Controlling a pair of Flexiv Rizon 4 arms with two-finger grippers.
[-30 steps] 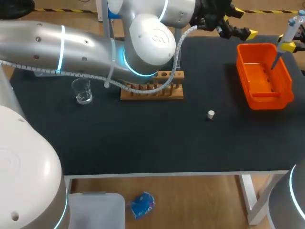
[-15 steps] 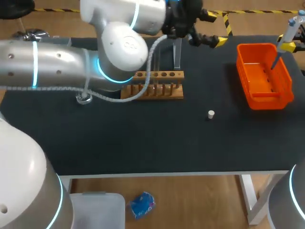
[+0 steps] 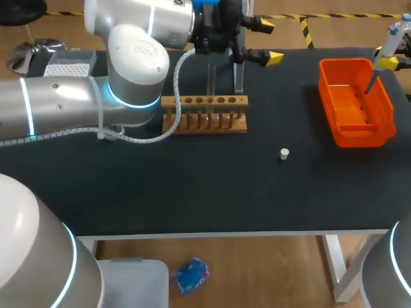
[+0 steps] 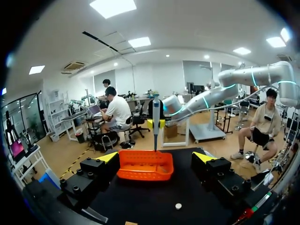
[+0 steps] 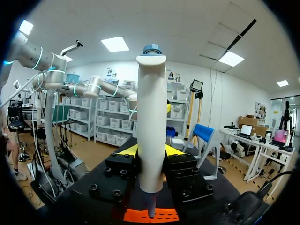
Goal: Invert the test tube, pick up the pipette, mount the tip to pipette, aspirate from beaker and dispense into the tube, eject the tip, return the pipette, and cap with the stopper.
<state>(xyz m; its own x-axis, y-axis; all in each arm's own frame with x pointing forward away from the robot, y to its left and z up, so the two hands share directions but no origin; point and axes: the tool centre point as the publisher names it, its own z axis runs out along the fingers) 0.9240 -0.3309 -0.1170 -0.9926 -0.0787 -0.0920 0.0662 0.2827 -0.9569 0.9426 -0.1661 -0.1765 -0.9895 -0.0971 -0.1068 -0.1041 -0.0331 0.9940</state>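
My right gripper (image 3: 393,61) is shut on the white pipette (image 3: 390,37) at the table's far right. The pipette's tip hangs over the orange basket (image 3: 355,128). In the right wrist view the pipette (image 5: 151,131) stands upright between the yellow-tipped fingers. My left gripper (image 3: 270,42) is open and holds nothing, high behind the wooden tube rack (image 3: 204,119). A clear test tube (image 3: 239,74) stands upright near the rack's middle. The white stopper (image 3: 284,153) lies on the black mat. From the left wrist view, the open gripper (image 4: 156,157) faces the basket (image 4: 145,165) and the pipette (image 4: 156,117). The beaker is hidden behind my left arm.
A tip box (image 3: 67,64) sits at the back left corner. My left arm (image 3: 77,109) spans the left half of the table above the mat. The stopper (image 4: 178,206) lies below and ahead of the left gripper.
My left arm has swung leftwards, carrying its open gripper from the back right of the table to behind the rack. The beaker is now covered by it. The right arm has kept still.
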